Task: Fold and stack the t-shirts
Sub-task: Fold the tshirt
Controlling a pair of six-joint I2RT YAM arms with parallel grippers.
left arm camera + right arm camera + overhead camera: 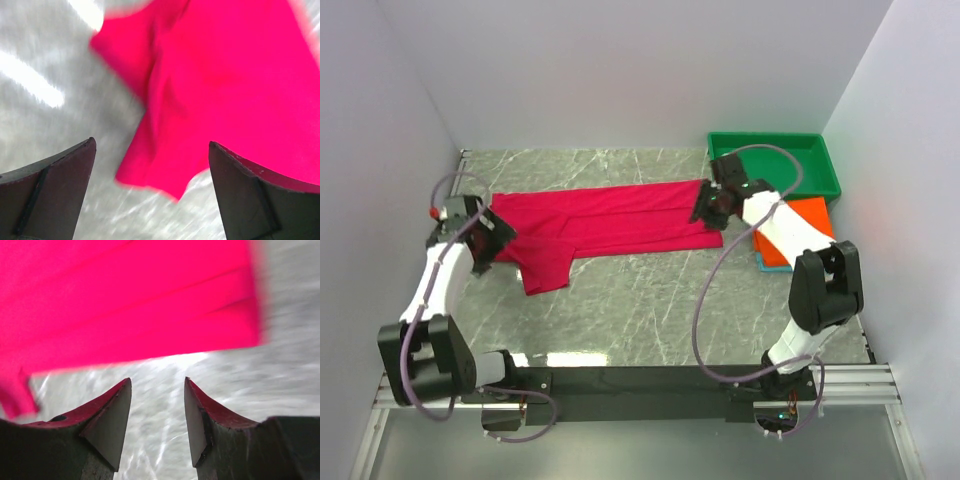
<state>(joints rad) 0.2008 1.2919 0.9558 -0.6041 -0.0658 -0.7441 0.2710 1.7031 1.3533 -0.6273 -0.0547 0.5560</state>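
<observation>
The crimson-pink t-shirt (605, 225) lies flat in a long band across the table, with one sleeve sticking toward the front at its left end. My left gripper (492, 245) hovers over that left end, jaws wide open and empty; its wrist view shows the sleeve (210, 90) ahead of the gripper (152, 147). My right gripper (708, 212) is at the shirt's right end, open and empty (157, 382), with the shirt's edge (130, 305) just beyond the fingertips. The folded orange t-shirt (807, 222) lies on the folded teal one (761, 263) at the right, partly hidden by my right arm.
A green plastic tray (825, 160) stands at the back right corner, just behind the orange and teal stack. White walls close in the table at left, back and right. The marble tabletop (650, 300) shows in front of the shirt.
</observation>
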